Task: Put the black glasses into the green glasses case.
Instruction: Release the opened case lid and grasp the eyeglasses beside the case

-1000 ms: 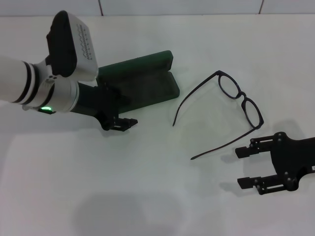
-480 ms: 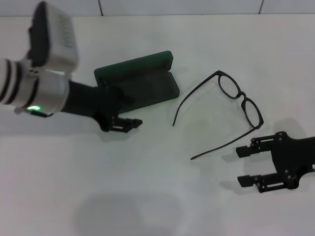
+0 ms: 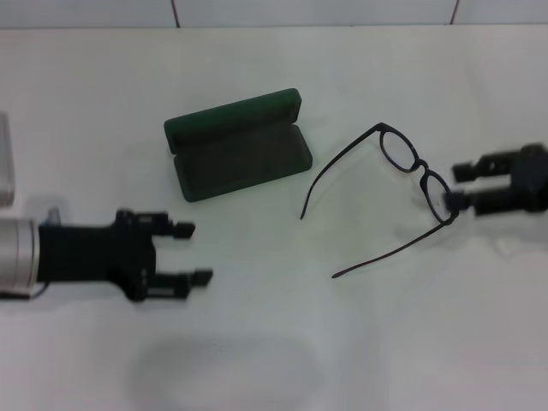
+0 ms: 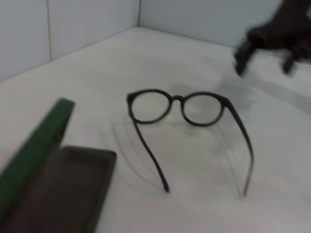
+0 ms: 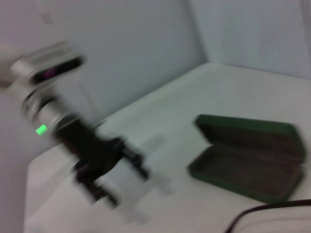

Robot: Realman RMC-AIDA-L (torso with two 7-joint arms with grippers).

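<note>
White desk (image 3: 257, 360), mid-area: green glasses case (image 3: 240, 145) lies open, black glasses (image 3: 402, 184) unfolded beside it toward right edge; right pincer (image 3: 462, 187) released at the lens frame, should clench on the bridge, not a temple; left pincer (image 3: 193, 253) released, near left edge.

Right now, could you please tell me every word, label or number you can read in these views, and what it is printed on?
None can be read.
The green glasses case, lying open: no lettering visible on it.
The black glasses: no marking visible.
The left claw and the right claw: no legible label.
</note>
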